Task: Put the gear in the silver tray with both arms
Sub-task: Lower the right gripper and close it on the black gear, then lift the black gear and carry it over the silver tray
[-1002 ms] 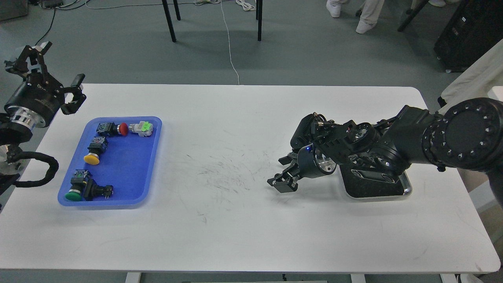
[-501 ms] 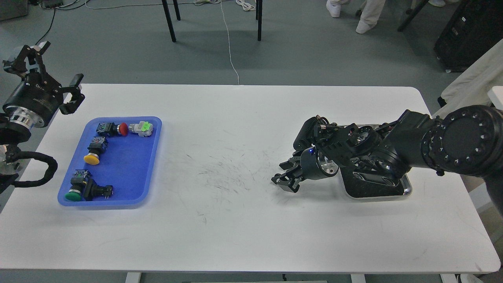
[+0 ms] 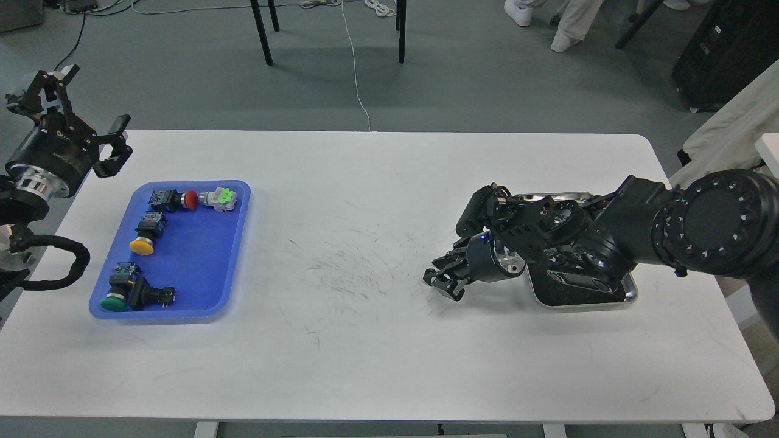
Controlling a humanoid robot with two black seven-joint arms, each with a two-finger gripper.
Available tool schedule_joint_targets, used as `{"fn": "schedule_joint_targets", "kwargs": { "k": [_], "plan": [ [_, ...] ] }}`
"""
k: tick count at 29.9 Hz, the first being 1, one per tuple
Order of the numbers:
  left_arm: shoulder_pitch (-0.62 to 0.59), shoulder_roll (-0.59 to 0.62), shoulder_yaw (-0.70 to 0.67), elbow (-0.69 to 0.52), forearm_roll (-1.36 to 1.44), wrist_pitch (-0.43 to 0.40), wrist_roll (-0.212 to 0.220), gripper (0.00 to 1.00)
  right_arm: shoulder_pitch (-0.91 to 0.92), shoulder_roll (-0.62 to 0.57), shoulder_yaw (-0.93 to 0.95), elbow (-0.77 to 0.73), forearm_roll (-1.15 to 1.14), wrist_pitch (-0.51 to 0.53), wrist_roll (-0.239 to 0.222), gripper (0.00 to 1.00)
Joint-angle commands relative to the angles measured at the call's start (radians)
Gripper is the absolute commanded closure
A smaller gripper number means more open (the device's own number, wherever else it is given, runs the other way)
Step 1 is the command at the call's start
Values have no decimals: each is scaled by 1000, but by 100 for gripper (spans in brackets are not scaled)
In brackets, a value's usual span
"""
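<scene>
Your right gripper (image 3: pixel 443 283) hangs low at centre right, just left of the silver tray (image 3: pixel 630 296); whether its fingers are closed, you cannot tell. Your left gripper (image 3: pixel 73 118), spread apart and empty, waits upper left above the blue tray (image 3: pixel 237 243) of parts. Next, probably your right gripper moves to the silver tray.

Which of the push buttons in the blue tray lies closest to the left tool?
The red-capped button, in the blue tray's far row, nearest the left tool; the yellow and green ones lie nearer me.
</scene>
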Motion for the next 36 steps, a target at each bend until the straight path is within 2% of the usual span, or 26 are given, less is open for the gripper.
{"fn": "schedule_joint_targets", "kwargs": {
  "k": [1,3,6,8,10,17,25,29,36],
  "plan": [
    [0,1,-9,1,0,-1,0,1,-5,0,0,-6,0,-2,0,74],
    [0,3,-17,-1,1,-1,0,1,-8,0,1,-19,0,-4,0,81],
    [0,8,-17,1,0,-1,0,1,-18,0,1,-33,0,-4,0,83],
    [0,8,-17,-1,0,-1,0,1,-18,0,1,-34,0,-4,0,93],
    [0,8,-17,-1,1,-1,0,1,-18,0,1,-37,0,-4,0,98],
    [2,8,-17,-1,1,1,0,1,9,0,9,-48,6,0,0,99],
    [2,3,-17,-1,1,7,0,1,144,0,5,9,23,16,0,99],
    [2,1,-16,-1,3,7,0,1,184,-135,8,58,22,29,0,99],
    [6,-5,-14,1,3,10,0,1,196,-291,-17,144,-9,33,0,98]
  ]
}}
